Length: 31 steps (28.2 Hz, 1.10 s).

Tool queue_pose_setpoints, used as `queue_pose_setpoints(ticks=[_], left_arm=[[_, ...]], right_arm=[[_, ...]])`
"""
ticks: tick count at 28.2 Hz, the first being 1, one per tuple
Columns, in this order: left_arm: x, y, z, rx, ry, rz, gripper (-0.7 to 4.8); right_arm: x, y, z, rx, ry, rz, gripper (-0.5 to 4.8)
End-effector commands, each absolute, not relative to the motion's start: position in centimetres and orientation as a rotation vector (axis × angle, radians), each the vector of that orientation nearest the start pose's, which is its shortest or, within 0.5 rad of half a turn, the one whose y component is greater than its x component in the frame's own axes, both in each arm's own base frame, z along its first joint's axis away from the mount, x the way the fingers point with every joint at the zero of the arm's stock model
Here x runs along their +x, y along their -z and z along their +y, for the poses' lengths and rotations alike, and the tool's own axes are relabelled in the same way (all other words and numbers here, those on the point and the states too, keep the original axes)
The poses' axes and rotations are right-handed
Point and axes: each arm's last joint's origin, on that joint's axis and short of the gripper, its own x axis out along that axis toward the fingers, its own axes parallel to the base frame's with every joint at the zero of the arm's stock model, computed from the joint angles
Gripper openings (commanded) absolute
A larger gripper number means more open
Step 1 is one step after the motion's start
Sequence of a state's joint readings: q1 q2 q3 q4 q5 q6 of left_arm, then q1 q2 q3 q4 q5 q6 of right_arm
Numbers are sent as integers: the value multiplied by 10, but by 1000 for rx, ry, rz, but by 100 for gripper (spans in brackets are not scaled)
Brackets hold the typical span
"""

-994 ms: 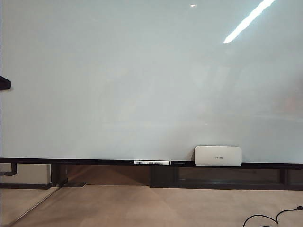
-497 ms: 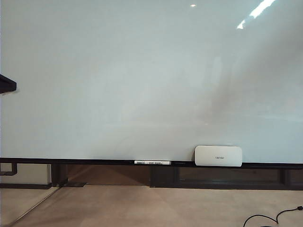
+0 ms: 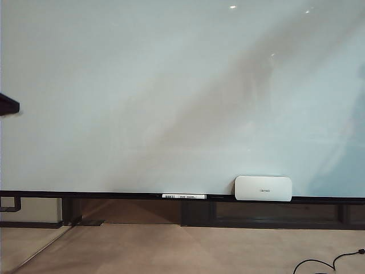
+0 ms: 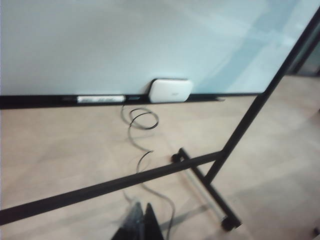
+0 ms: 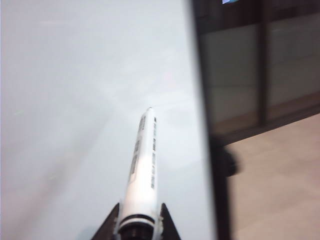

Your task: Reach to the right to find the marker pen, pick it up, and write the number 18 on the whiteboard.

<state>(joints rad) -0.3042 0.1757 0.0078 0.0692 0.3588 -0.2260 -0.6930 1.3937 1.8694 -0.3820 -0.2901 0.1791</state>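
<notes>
Since a second ago the bright glare streak has gone from the whiteboard (image 3: 171, 97), and a broad shadow now slants across it; the right gripper (image 5: 140, 216) clamps the marker pen (image 5: 142, 170) by its rear, tip towards the board for writing; the left gripper (image 4: 137, 225) hangs low over the floor, shut and empty; no number 18 yet.

From my remote station this reads as an office or meeting room. A large glossy whiteboard (image 3: 171, 97) fills the exterior view, with a white eraser block (image 3: 263, 188) and a labelled marker (image 3: 183, 196) on its black tray rail (image 3: 85, 194). The board stands on a black wheeled frame (image 4: 215, 165) over a beige floor (image 3: 171, 251), where a loose black cable (image 4: 142, 135) lies.
</notes>
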Motion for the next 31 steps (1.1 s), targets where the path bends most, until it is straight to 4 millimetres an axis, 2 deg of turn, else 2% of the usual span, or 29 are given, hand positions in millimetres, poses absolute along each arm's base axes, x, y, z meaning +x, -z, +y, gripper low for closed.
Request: queue_pose_setpoints(ticks=[1,4,10,15,18,25,31], left_arm=[[98,-171,-42,-260,684,118,-5],[97,-179,-42,-258,680,90,-5],[96,-194,-41,-250,668,-11,-5],[96,-198,-41,-249,672,-58,-5],[96,-198,-41,-250,675,-56,-5],[95,-201,-41,-247,675,-67,-5],[93,-225,-38,-151,601,-170,-5]], right_arm=[[210,-540,-131,137,286,-98,-1],[220,-541,-103,121,118,-81,-1],[250,-537,-35,1,-196,-56,-1],[273,-525,23,-85,-358,-31,-2],[286,-518,51,-87,-436,-25,-1],[305,-511,99,-102,-482,-103,-2],[307,-503,124,-87,-513,-199,-2]])
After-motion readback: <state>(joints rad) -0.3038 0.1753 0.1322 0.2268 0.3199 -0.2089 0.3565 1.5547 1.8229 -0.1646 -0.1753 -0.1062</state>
